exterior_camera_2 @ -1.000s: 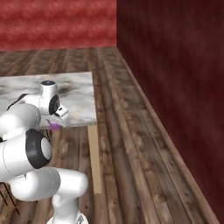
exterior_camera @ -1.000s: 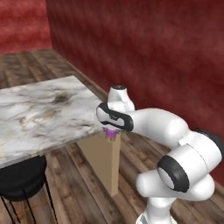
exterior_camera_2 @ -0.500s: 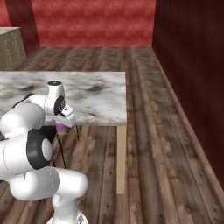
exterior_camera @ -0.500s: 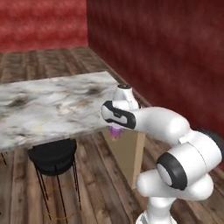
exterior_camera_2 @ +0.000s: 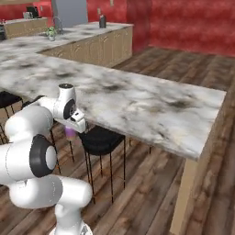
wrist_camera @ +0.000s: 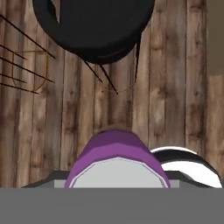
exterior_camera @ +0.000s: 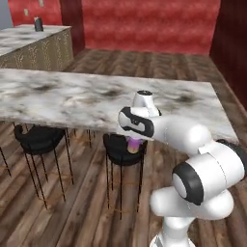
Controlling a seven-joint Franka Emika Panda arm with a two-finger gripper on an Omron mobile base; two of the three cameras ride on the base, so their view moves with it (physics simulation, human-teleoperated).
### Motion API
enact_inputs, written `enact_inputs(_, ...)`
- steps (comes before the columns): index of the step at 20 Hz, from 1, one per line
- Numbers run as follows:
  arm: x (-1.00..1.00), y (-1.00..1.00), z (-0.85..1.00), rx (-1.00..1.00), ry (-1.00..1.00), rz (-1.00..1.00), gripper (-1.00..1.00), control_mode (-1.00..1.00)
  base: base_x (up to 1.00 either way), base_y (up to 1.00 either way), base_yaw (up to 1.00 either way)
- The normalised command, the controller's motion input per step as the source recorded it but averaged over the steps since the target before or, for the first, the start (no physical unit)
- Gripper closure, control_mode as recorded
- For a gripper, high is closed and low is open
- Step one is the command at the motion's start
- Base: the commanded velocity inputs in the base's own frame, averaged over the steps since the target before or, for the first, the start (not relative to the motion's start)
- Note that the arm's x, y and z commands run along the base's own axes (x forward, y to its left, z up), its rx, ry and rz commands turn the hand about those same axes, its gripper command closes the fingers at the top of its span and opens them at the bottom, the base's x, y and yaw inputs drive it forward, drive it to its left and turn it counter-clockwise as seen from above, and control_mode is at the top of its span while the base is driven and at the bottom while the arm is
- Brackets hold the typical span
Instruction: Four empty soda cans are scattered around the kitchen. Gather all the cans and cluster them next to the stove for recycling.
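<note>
One purple soda can (wrist_camera: 117, 151) sits clamped between the jaws, above a black stool (wrist_camera: 94, 27).

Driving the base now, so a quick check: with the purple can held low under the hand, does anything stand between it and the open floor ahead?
Yes. The purple can hangs in the jaws below counter height, with a black stool close ahead and the marble island spanning the path. No stove visible.

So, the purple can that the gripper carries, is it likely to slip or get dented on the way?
The purple can looks small and thin-walled, so probably light and easy to dent under a hard squeeze. Its smooth round side may slip or turn in the gripper. Set on its side, it would likely roll.
</note>
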Motion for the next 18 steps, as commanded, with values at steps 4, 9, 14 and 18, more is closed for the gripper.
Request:
enact_inputs(4,0.00,0.00,0.00,0.00,0.00,0.00,1.00,1.00,0.00,0.16,0.93)
enact_inputs(9,0.00,0.00,0.00,0.00,0.00,0.00,1.00,1.00,0.00,0.15,0.93)
enact_inputs(14,0.00,0.00,0.00,0.00,0.00,0.00,1.00,1.00,0.01,0.14,0.89)
enact_inputs(18,0.00,0.00,0.00,0.00,0.00,0.00,1.00,1.00,0.17,0.05,0.76)
